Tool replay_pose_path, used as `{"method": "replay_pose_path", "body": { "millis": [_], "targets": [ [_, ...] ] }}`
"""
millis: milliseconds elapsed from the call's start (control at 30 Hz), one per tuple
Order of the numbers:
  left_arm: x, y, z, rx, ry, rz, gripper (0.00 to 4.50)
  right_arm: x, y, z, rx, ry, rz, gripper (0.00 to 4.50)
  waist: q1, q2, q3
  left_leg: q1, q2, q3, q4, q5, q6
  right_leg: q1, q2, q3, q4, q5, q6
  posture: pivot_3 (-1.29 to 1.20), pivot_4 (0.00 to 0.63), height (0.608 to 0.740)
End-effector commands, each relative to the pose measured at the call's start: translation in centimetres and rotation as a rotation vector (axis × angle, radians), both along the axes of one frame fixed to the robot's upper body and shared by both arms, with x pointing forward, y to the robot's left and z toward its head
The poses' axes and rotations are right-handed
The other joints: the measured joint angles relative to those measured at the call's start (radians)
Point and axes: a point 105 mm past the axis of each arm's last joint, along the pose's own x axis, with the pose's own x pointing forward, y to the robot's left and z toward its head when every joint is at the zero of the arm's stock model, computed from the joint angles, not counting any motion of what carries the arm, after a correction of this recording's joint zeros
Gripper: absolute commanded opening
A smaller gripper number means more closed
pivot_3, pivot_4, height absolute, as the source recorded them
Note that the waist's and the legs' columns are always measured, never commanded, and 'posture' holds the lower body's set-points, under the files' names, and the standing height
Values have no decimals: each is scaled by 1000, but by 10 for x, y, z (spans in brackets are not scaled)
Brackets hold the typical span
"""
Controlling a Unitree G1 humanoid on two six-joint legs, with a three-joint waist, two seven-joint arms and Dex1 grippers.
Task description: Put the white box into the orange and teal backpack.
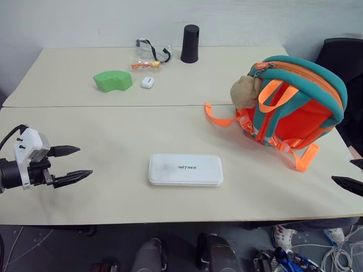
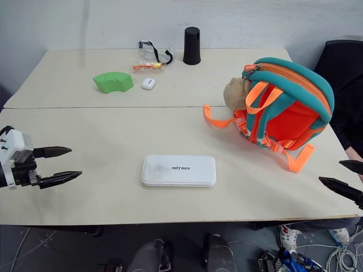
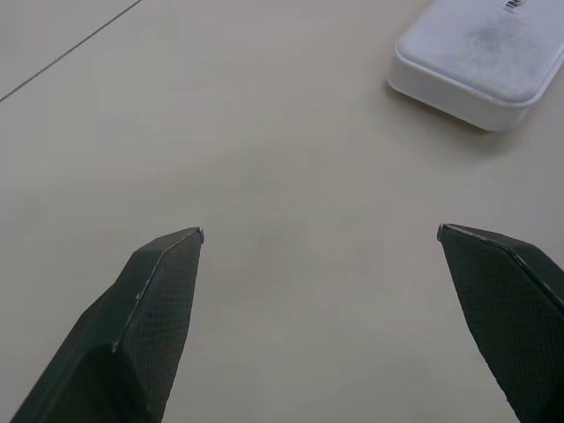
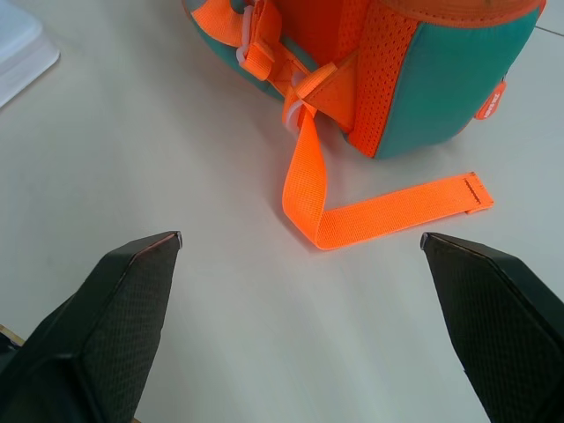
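Note:
The white box (image 1: pixel 185 169) lies flat near the front middle of the table, its dark lettering facing up; a corner of the white box (image 3: pixel 480 62) shows ahead of the left fingers. The orange and teal backpack (image 1: pixel 295 107) stands at the right with a tan plush toy (image 1: pixel 245 92) on its side and orange straps trailing on the table. My left gripper (image 1: pixel 76 163) hovers open over the table's left front, well left of the box, holding nothing. My right gripper (image 2: pixel 345 176) is open at the right front edge, just before the backpack's strap (image 4: pixel 370 211).
On the far table sit a green sponge-like block (image 1: pixel 113 80), a tiny white case (image 1: pixel 147 82), safety glasses (image 1: pixel 152 50), a small orange item in a clear bag (image 1: pixel 145 65) and a black cylinder (image 1: pixel 190 43). A dark chair (image 1: pixel 346 59) stands behind the backpack.

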Motion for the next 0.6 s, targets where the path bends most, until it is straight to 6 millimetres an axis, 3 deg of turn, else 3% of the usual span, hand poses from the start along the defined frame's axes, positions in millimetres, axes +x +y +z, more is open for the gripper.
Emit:
{"method": "replay_pose_path", "body": {
  "millis": [33, 600],
  "targets": [
    [1, 1, 9, 14, -43, 11, 4485, -1, 1, 11, -1, -50, -6, 4461, 0, 0, 0, 0, 0, 0, 0, 0, 0, 0, 0, 0, 0, 0, 0, 0, 150, 740],
    [4, 5, 10, 23, -42, 40, 4485, 1, -1, 9, -11, -47, -30, 4461, 0, 0, 0, 0, 0, 0, 0, 2, 3, 0, 0, 0, 0, 0, 0, 0, 150, 740]
  ]
}}
